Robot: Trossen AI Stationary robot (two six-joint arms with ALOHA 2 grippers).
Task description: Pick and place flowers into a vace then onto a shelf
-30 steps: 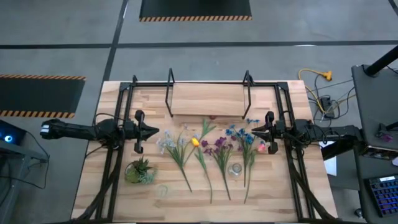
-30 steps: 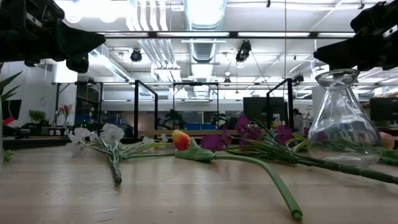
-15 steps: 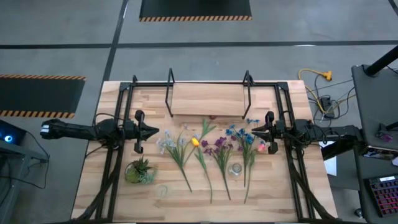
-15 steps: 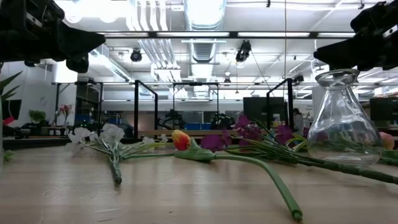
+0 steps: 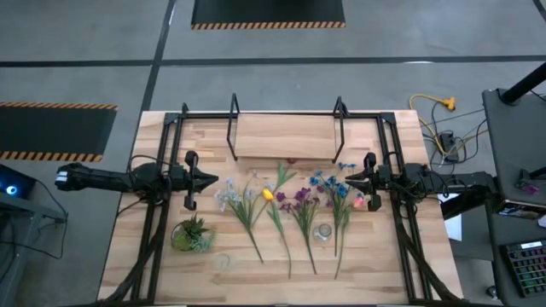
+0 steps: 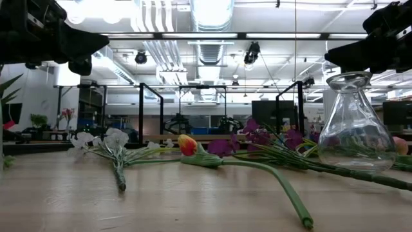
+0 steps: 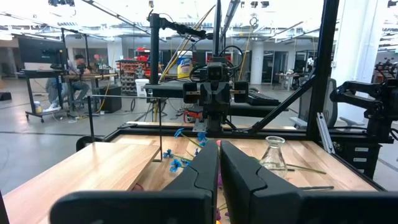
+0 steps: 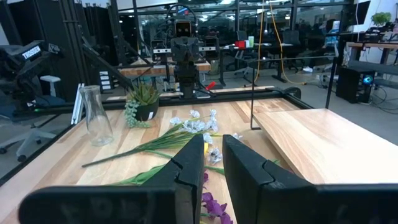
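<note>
The left pincer hangs above the left side of the table, its tips pointing toward the middle, and its two fingers are pressed together with nothing between them. The right pincer hangs opposite, above the right side, tips also pointing inward; its fingers stand a narrow gap apart and hold nothing.

Between the two pincers the flowers lie flat on the table in a loose fan, heads toward the shelf and stems running toward the near edge. The white ones lie just beside the left pincer's tips, below their level. The blue ones and a pink head lie close under the right pincer's tips. A yellow head and the purple ones sit in the middle of the fan, well apart from both pincers. In the low view both pincers are clearly up in the air above the flowers, touching none of them.

The vase stands upright and empty among the stems, nearer the right pincer than the left, and toward the near edge from it. In the low view its glass body rises beside a stem lying on the table.

The shelf stands at the far side of the table, between the two arms and behind the flower heads, with nothing on it. A small potted plant sits on the table near the left arm, toward the near edge.
</note>
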